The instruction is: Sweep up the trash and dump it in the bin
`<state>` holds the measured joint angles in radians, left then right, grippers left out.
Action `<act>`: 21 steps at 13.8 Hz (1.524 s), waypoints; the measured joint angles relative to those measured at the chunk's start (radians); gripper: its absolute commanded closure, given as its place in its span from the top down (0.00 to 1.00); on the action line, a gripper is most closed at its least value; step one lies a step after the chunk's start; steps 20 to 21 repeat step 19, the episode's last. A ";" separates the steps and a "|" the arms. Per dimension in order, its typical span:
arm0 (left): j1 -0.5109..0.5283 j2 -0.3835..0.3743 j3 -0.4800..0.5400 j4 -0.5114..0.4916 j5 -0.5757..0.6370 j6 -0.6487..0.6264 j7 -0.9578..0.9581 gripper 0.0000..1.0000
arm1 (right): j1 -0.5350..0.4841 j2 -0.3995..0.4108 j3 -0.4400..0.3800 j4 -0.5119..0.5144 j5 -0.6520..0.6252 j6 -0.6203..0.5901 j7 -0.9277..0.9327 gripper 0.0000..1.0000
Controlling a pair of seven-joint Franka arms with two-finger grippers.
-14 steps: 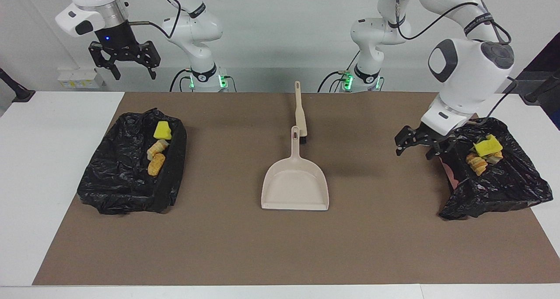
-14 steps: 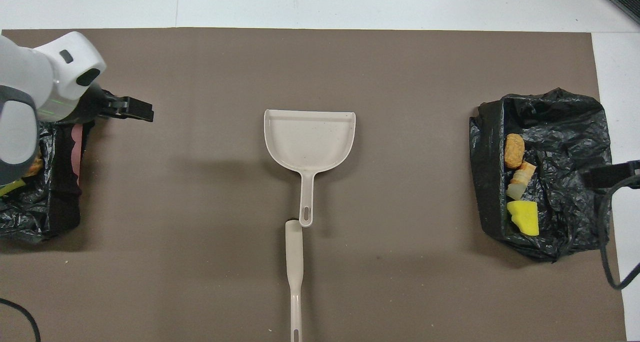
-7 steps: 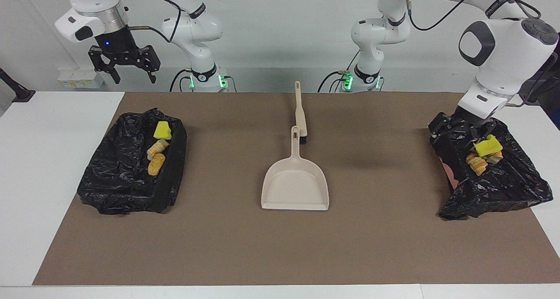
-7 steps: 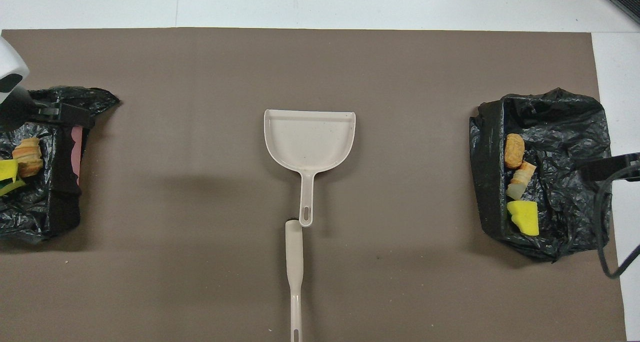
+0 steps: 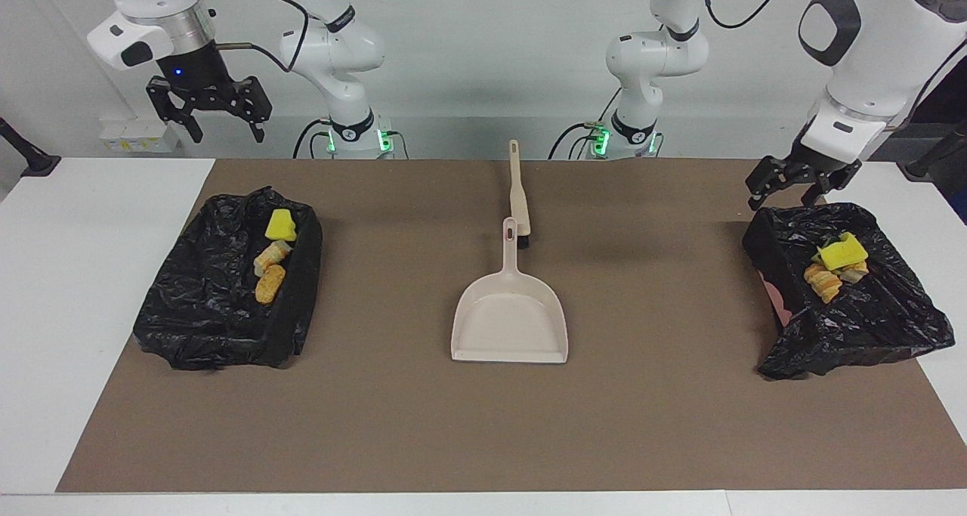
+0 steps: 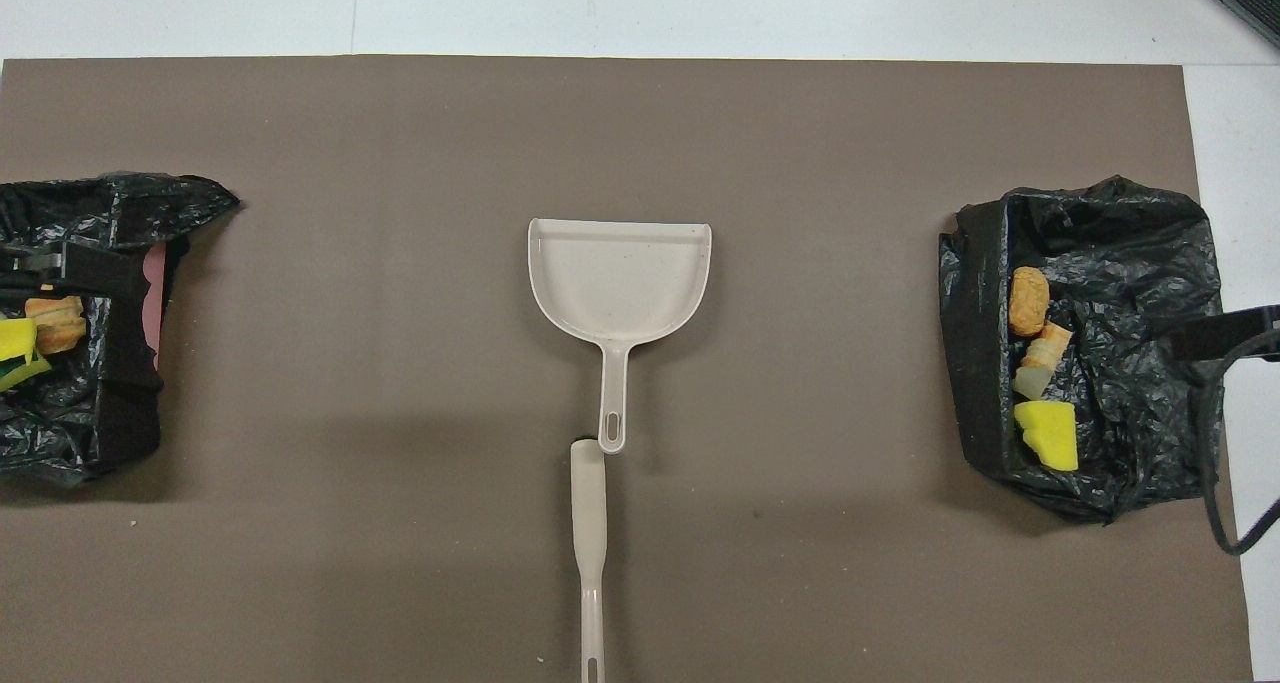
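The trash lies in two black-bagged bins. A yellow sponge chunk (image 5: 281, 225) and bread-like bits (image 5: 270, 271) sit in the bin (image 5: 204, 319) at the right arm's end. Another yellow chunk (image 5: 843, 253) and bread bits (image 5: 823, 280) lie in the bin (image 5: 869, 327) at the left arm's end. A beige dustpan (image 5: 510, 323) rests mid-mat. Its handle touches a beige brush (image 5: 518, 195) lying nearer the robots. My left gripper (image 5: 787, 193) hangs open and empty high above its bin. My right gripper (image 5: 219, 123) is raised high over the outer edge of its bin, open and empty.
A brown mat (image 5: 650, 425) covers the middle of the white table (image 5: 75, 274). Overhead, the dustpan (image 6: 620, 278) and brush (image 6: 590, 523) line up at the centre. The bins (image 6: 1140, 253) (image 6: 110, 413) sit at the mat's two ends. A black cable (image 6: 1215, 483) hangs by the right arm's bin.
My left gripper has swung from beside its bin's inner wall to over that bin and risen. The right gripper has not moved. Dustpan, brush and trash have not moved.
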<state>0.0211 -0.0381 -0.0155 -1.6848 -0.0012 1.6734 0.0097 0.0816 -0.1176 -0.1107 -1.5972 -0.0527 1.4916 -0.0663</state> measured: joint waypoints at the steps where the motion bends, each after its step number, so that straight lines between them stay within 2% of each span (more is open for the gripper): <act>1: 0.000 -0.008 -0.002 -0.002 0.000 -0.005 0.000 1.00 | 0.000 0.000 0.000 0.000 0.000 0.000 0.000 1.00; 10: -0.003 -0.012 -0.013 -0.011 0.000 -0.068 -0.006 1.00 | 0.000 0.000 0.000 0.000 0.000 0.000 0.000 1.00; 21: -0.003 -0.014 -0.016 -0.010 0.000 -0.078 -0.006 1.00 | 0.000 0.000 0.000 0.000 0.000 0.000 0.000 1.00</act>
